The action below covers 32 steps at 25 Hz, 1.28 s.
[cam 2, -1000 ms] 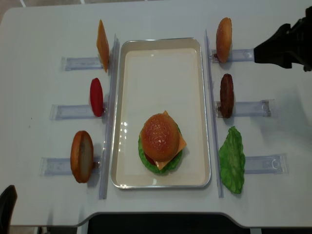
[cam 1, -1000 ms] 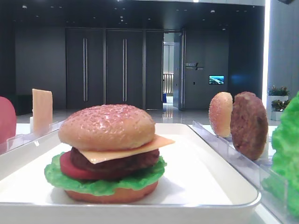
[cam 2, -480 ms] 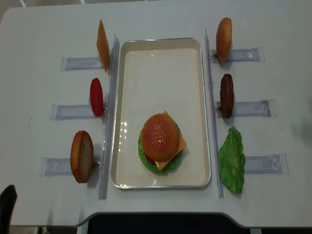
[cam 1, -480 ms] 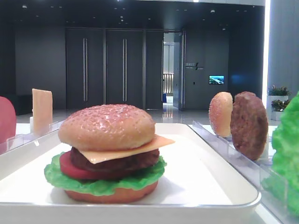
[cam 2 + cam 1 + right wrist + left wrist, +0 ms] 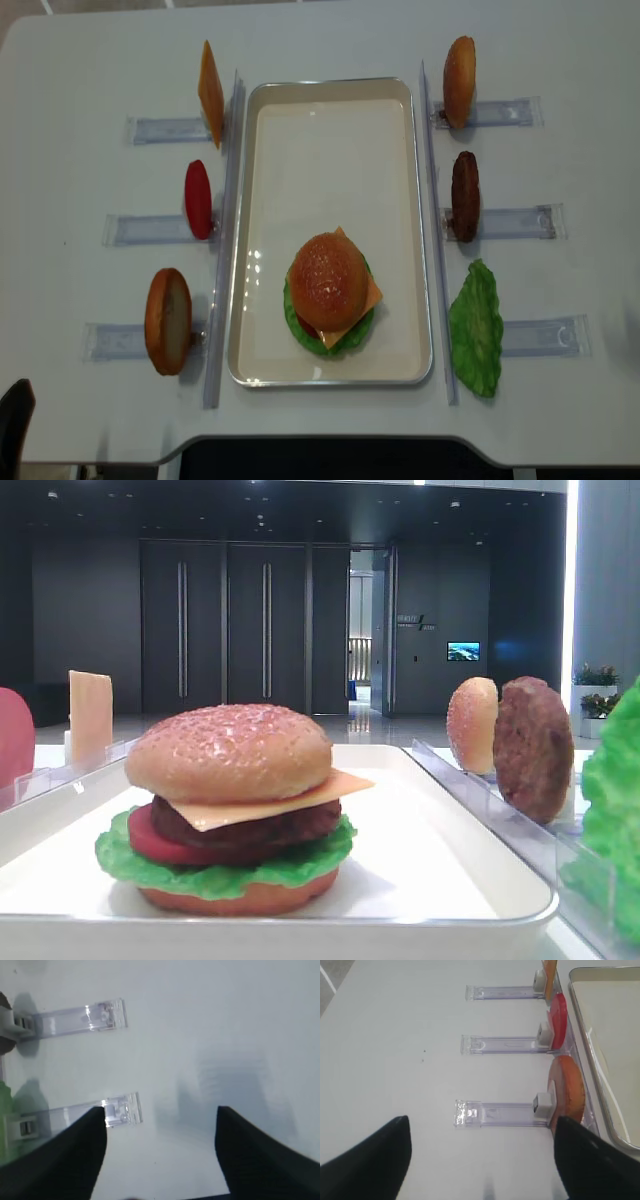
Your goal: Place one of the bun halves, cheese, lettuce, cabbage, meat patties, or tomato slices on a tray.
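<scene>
On the white tray (image 5: 330, 120) stands a stacked burger. Its domed, seed-speckled bun top (image 5: 327, 278) (image 5: 230, 750) lies over a cheese slice (image 5: 300, 798), a patty, a tomato slice and lettuce (image 5: 215, 878). Upright in the racks to the left are a cheese slice (image 5: 210, 90), a tomato slice (image 5: 198, 198) and a bun half (image 5: 167, 320). To the right stand a bun half (image 5: 459, 80), a meat patty (image 5: 465, 195) and lettuce (image 5: 476, 327). My right gripper (image 5: 160, 1110) is open over bare table, holding nothing. My left gripper (image 5: 481, 1120) is open and empty beside the left bun half (image 5: 566, 1091).
Clear plastic racks (image 5: 165, 130) (image 5: 520, 222) run along both long sides of the tray. A rack end (image 5: 120, 1110) lies by my right gripper's left finger. The table's front edge (image 5: 330, 440) is near the tray. A dark part of the left arm (image 5: 12, 420) shows at the bottom left corner.
The right arm, seen at the upper right of the overhead view a second ago, has drawn back out of that view. The burger and the racked pieces have not moved.
</scene>
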Tool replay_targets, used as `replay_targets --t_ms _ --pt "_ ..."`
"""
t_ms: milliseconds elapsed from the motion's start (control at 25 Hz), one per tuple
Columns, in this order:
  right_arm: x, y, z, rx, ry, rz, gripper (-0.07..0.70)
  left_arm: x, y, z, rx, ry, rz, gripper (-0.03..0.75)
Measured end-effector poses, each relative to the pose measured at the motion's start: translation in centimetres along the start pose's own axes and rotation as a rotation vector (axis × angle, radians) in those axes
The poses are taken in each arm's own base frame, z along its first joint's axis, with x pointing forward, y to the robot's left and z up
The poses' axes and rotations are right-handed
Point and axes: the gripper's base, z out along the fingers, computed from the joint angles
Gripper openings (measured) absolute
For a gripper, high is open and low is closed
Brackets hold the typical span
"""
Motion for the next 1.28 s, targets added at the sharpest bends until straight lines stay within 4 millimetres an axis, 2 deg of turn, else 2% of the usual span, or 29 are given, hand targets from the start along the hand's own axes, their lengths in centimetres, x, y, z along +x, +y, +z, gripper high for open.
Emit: replay_targets --t_ms 80,280,480,600,1280 --pt "1.9 0.0 -1.2 0.002 -0.064 -0.006 0.447 0.0 0.0 0.0 0.000 0.000 0.000 0.692" --pt "6.1 -0.1 -2.9 0.006 -0.202 -0.017 0.445 0.0 0.0 0.0 0.000 0.000 0.000 0.692" --pt "9.9 -0.2 -3.4 0.003 -0.326 -0.024 0.440 0.0 0.0 0.0 0.000 0.000 0.000 0.692" --pt "11.4 -0.3 -3.1 0.002 -0.364 -0.026 0.439 0.0 0.0 0.0 0.000 0.000 0.000 0.692" --pt "12.6 -0.3 -3.7 -0.003 -0.449 -0.036 0.437 0.0 0.0 0.0 0.000 0.000 0.000 0.692"
